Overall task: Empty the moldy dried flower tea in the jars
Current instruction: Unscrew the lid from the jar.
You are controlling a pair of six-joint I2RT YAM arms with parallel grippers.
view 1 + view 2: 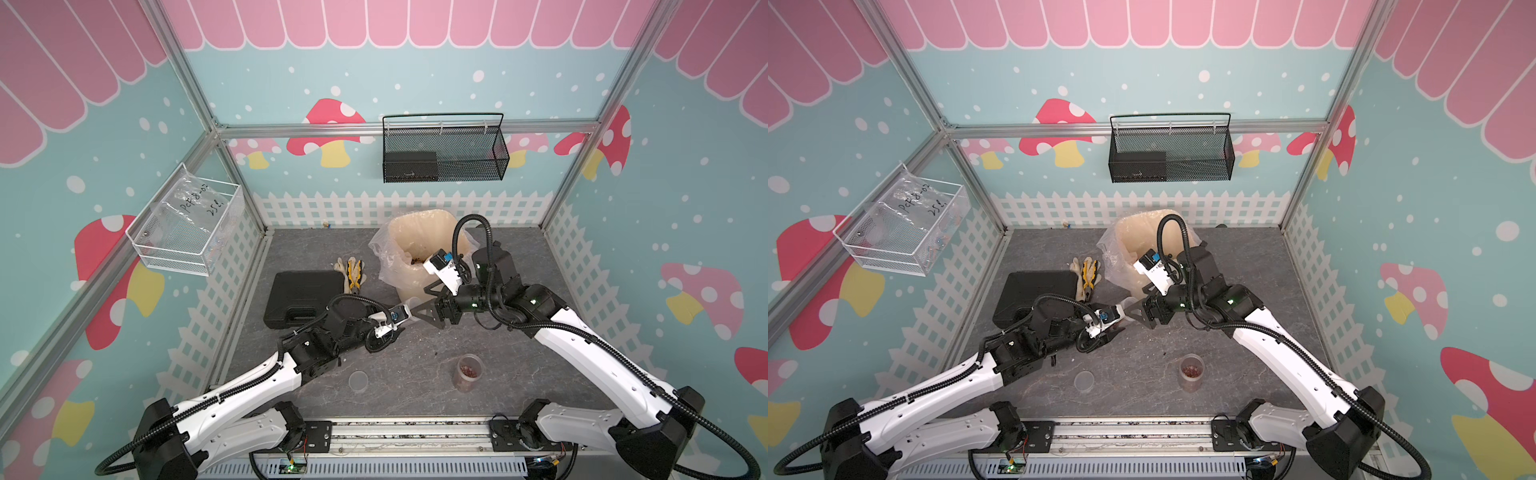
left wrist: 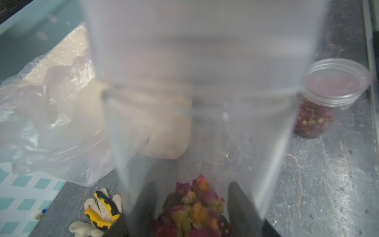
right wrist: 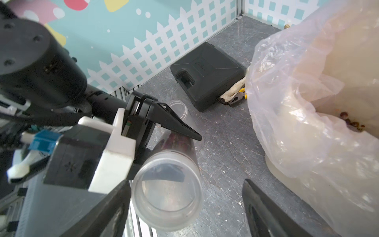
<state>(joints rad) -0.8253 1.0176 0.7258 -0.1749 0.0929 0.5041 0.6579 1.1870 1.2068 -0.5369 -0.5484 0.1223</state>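
Tea (image 2: 194,205): heaped at the base end of the jar (image 3: 174,158), between the left fingers (image 2: 240,205); more in the second jar (image 1: 468,372); a few bits down inside the bin (image 1: 419,232).
Jar: held sideways above the table (image 1: 415,365), lid (image 3: 167,197) on, lid end aimed at the right gripper, just beside the bin's foot.
Left gripper (image 2: 192,184): clamped across the jar near its base, one finger on each side.
Right gripper (image 3: 186,181): spread wide around the lid end; one finger right at the lid's rim, contact unclear; the other well apart from it.
Second jar: upright, lidded, on the table near the front, apart from both arms.
Small clear round piece (image 1: 358,381): on the table by the left arm; lid or short jar, cannot tell.
Edges: bag (image 3: 287,102) sagging over the bin's rim, close to the right gripper's outer finger; case (image 1: 303,297), glove (image 1: 343,266) and pliers (image 1: 354,276) left of the bin.
Open room: bare table between the arms toward the front; walls (image 1: 374,208) on three sides.
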